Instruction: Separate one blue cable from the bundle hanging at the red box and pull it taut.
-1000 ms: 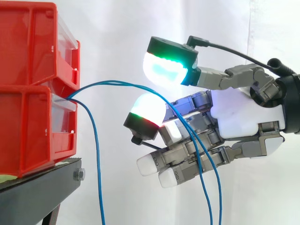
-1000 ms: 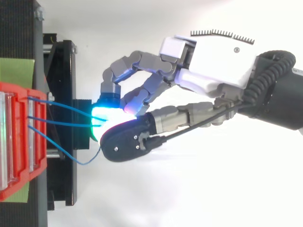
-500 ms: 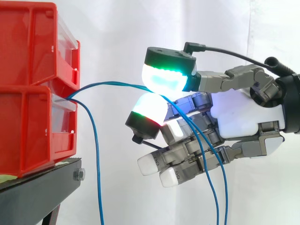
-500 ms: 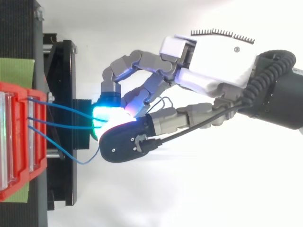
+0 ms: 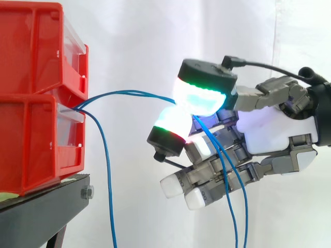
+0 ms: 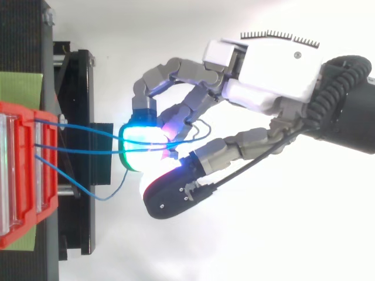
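Since the earlier frames the hand (image 5: 274, 129) has drawn back from the red box (image 5: 31, 144), and its upper, green-glowing pad (image 5: 199, 101) has closed towards the red-glowing pad (image 5: 170, 126) beneath it. Two blue cables (image 5: 129, 94) lie across the lower pad, not pinched. Both run from the box front to that pad in a shallow arc, not yet taut, then hang down across the lower fingers. A third cable (image 5: 107, 181) hangs free beside the box. The cables are judged thin, light, limp and slippery: take one strand only, between pad faces, on the open span. The palm faces the box, lower fingers part-curled, wrist level
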